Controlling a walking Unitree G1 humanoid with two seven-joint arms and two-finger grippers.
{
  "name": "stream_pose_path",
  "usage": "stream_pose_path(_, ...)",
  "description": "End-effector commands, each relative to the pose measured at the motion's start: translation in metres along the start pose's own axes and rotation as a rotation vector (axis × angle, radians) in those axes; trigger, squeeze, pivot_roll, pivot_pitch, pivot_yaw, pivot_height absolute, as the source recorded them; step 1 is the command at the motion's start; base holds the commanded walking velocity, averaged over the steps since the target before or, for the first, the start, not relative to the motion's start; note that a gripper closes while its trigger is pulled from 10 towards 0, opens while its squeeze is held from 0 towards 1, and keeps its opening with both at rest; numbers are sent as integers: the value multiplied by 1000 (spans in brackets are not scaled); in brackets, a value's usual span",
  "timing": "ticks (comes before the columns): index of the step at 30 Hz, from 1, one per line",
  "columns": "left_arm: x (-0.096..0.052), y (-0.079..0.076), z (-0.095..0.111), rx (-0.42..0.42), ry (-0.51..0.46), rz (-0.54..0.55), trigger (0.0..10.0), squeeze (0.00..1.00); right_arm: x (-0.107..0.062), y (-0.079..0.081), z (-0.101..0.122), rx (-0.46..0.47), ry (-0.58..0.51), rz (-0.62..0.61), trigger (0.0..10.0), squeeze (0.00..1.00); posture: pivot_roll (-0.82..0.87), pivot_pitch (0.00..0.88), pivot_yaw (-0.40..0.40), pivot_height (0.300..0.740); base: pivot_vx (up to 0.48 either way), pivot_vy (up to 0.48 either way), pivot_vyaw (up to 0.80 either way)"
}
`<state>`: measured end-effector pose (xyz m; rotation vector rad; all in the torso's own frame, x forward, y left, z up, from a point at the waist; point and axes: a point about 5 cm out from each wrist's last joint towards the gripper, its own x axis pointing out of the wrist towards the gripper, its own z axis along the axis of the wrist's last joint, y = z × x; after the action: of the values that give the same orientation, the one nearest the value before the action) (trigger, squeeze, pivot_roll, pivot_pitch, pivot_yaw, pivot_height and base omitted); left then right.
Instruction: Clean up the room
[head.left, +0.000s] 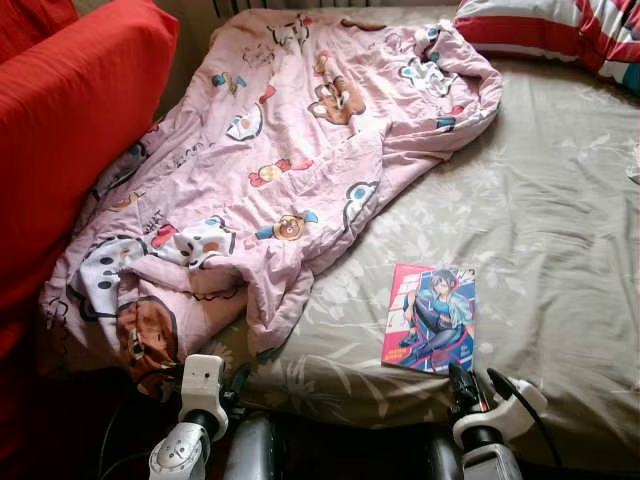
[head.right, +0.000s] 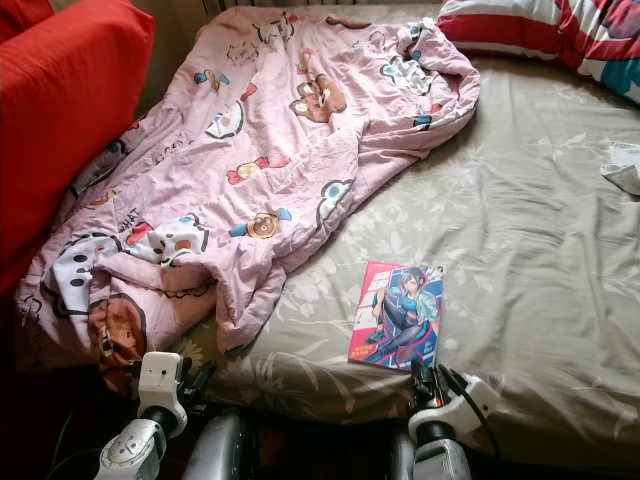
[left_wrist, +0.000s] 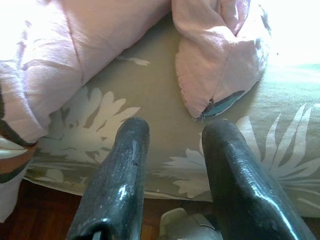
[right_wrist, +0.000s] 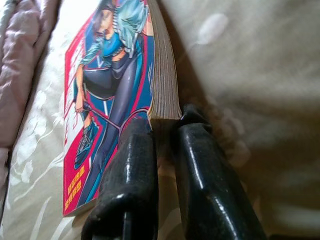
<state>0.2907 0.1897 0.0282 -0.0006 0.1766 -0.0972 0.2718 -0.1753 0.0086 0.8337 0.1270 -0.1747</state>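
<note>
Closing in at lower centre, the right tool (right_wrist: 160, 145) has its fingers nearly together at the corner of the pink-and-blue illustrated paperback book (head.left: 430, 318) lying flat on the olive floral bedsheet (head.left: 560, 250). Judging from here, the thin corner could slip out and the soft sheet bunch instead. The left tool (left_wrist: 172, 165) hovers parted, empty, by the crumpled pink cartoon-print quilt (head.left: 270, 170).

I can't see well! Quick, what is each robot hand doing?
Left gripper: open, empty, over the olive floral bedsheet.
Right gripper: nearly shut, at the pink-and-blue comic book corner; grip unclear.

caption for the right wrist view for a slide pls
Right gripper at the near corner of a comic book lying on the floral bedsheet, jaws nearly together.
</note>
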Motion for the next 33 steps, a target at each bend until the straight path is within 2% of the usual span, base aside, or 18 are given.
stream_pose_path(1, -10, 4, -15, -8, 48, 27, 10000, 0, -17, -24, -17, 85, 40, -152, 0, 0, -39, 248, 71, 585, 0, 0, 0)
stream_pose_path(15, -12, 3, -18, -10, 50, 34, 10000, 0, -18, -22, -20, 61, 53, -115, 0, 0, -35, 258, 64, 585, 0, 0, 0)
stream_pose_path(18, -12, 4, -18, -9, 51, 35, 10000, 0, -19, -21, -20, 31, 58, -101, 0, 0, -37, 260, 64, 585, 0, 0, 0)
stream_pose_path(19, -12, 4, -18, -9, 51, 36, 10000, 0, -18, -21, -20, 24, 61, -101, 4667, 0, -36, 260, 65, 585, 0, 0, 0)
stream_pose_path(20, -12, 4, -18, -9, 51, 36, 10000, 0, -18, -21, -20, 19, 63, -101, 4667, 0, -36, 260, 65, 585, 0, 0, 0)
stream_pose_path(21, -12, 4, -18, -8, 51, 36, 10000, 0, -18, -21, -20, 13, 64, -100, 10000, 0, -36, 262, 65, 585, 0, 0, 0)
stream_pose_path(27, -12, 5, -18, -7, 51, 37, 10000, 0, -16, -20, -19, 13, 61, -95, 10000, 0, -34, 263, 66, 585, 0, 0, 0)
stream_pose_path(29, -12, 5, -18, -6, 51, 37, 10000, 0, -14, -20, -16, 8, 53, -91, 10000, 86, -35, 264, 67, 585, 0, 0, 0)
stream_pose_path(30, -12, 5, -17, -6, 51, 37, 10000, 0, -14, -19, -16, 8, 52, -91, 10000, 86, -34, 264, 67, 585, 0, 0, 0)
stream_pose_path(31, -12, 4, -17, -6, 51, 37, 10000, 0, -13, -19, -15, 6, 48, -89, 10000, 267, -34, 265, 67, 585, 0, 0, 0)
stream_pose_path(32, -12, 4, -17, -6, 51, 37, 10000, 0, -13, -19, -15, 5, 45, -87, 10000, 267, -34, 265, 67, 585, 0, 0, 0)
stream_pose_path(33, -12, 4, -17, -6, 50, 37, 10000, 0, -12, -18, -13, 5, 38, -84, 10000, 392, -34, 265, 67, 585, 0, 0, 0)
